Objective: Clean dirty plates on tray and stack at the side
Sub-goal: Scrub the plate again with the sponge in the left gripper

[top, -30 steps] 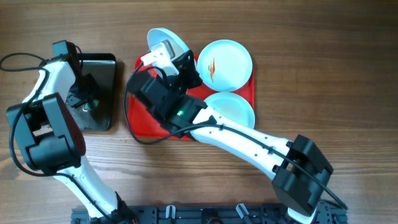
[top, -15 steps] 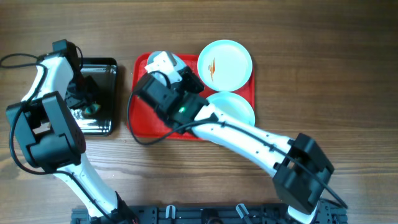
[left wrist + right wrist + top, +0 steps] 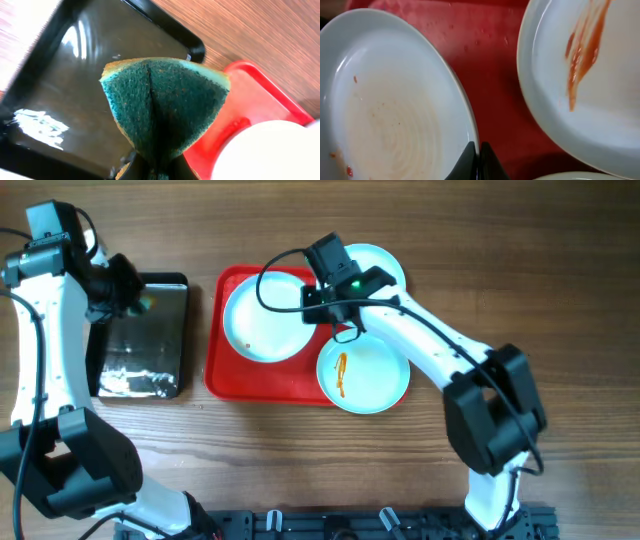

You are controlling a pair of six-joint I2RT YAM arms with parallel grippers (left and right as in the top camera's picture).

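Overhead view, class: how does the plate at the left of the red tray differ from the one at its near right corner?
The left plate shows only faint smears; the near-right plate bears a bold orange streak. The left plate is held above the tray; the near-right plate overhangs its near rim. Both are round and pale.

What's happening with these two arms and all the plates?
Two robot arms are cleaning plates. The left arm holds a folded green sponge in its shut jaws above the black tray. The right arm has its jaws pinched on the rim of the left plate, which is held above the red tray with only faint smears. The front plate has an orange streak. A third plate is partly hidden. Nothing is stacked yet.
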